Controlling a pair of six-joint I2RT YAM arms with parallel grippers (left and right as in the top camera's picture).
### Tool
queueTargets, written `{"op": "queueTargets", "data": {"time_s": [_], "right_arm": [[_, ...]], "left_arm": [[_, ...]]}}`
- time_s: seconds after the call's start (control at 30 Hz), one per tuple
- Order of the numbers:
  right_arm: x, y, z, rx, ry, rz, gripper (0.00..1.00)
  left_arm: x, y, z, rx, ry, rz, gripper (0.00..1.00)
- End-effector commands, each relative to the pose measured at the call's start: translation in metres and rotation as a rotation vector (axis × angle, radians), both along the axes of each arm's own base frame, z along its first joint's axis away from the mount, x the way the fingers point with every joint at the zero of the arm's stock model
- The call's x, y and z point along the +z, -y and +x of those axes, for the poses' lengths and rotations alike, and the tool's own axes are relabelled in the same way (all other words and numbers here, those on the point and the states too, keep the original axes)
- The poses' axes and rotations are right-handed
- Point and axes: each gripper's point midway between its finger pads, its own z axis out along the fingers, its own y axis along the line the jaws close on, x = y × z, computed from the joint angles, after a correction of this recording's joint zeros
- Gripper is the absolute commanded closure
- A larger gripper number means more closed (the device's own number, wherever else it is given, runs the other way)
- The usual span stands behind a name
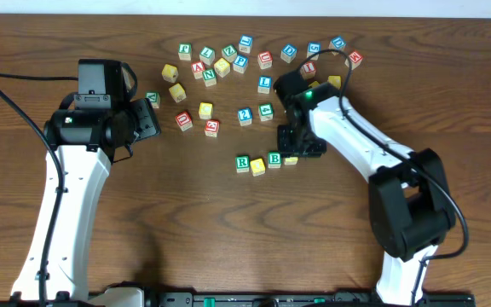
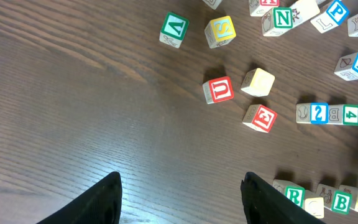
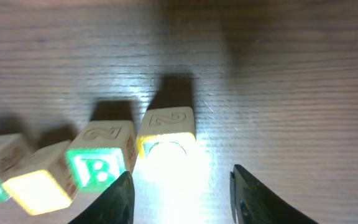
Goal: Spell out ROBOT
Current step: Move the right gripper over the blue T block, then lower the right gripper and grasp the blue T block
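A row of wooden cubes lies mid-table: a green R (image 1: 242, 163), a yellow-faced cube (image 1: 257, 167), a green B (image 1: 274, 159) and a second yellow-faced cube (image 1: 291, 159). My right gripper (image 1: 301, 143) hovers right over that last cube. In the right wrist view the gripper (image 3: 182, 186) is open. The glaring yellow-faced cube (image 3: 166, 140) stands free just ahead of its tips, beside the B (image 3: 98, 165). My left gripper (image 1: 149, 119) is open and empty at the left, over bare wood (image 2: 180, 180). Which loose cube bears the T I cannot tell.
Several loose letter cubes are scattered across the back of the table (image 1: 228, 60), with red-lettered ones (image 1: 184, 120) and a blue 2 (image 1: 245, 115) nearer the middle. A few more cubes (image 1: 335, 83) sit behind the right arm. The left wrist view catches the R (image 2: 294, 195) at its right edge.
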Motion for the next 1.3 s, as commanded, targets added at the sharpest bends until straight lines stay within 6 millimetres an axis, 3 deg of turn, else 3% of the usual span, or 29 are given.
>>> {"op": "queueTargets", "data": {"time_s": [0.0, 0.27, 0.37, 0.43, 0.63, 0.77, 1.27], "right_arm": [[0.039, 0.001, 0.016, 0.0, 0.093, 0.041, 0.54], [0.087, 0.024, 0.031, 0.01, 0.186, 0.065, 0.47], [0.092, 0.041, 0.037, -0.007, 0.202, 0.062, 0.43], [0.092, 0.056, 0.042, -0.021, 0.205, 0.054, 0.35], [0.086, 0.103, 0.058, -0.043, 0.211, 0.027, 0.31], [0.081, 0.122, 0.062, -0.037, 0.209, 0.013, 0.29], [0.023, 0.131, 0.07, -0.017, 0.1, -0.008, 0.25]], "left_arm": [[0.004, -0.001, 0.004, 0.011, 0.01, -0.002, 0.39], [0.004, -0.001, 0.004, 0.011, 0.01, -0.002, 0.39], [0.004, -0.001, 0.004, 0.011, 0.01, -0.002, 0.39], [0.004, -0.001, 0.004, 0.011, 0.01, -0.002, 0.39], [0.004, -0.001, 0.004, 0.011, 0.01, -0.002, 0.39], [0.004, -0.001, 0.004, 0.011, 0.01, -0.002, 0.39], [0.004, -0.001, 0.004, 0.011, 0.01, -0.002, 0.39]]}}
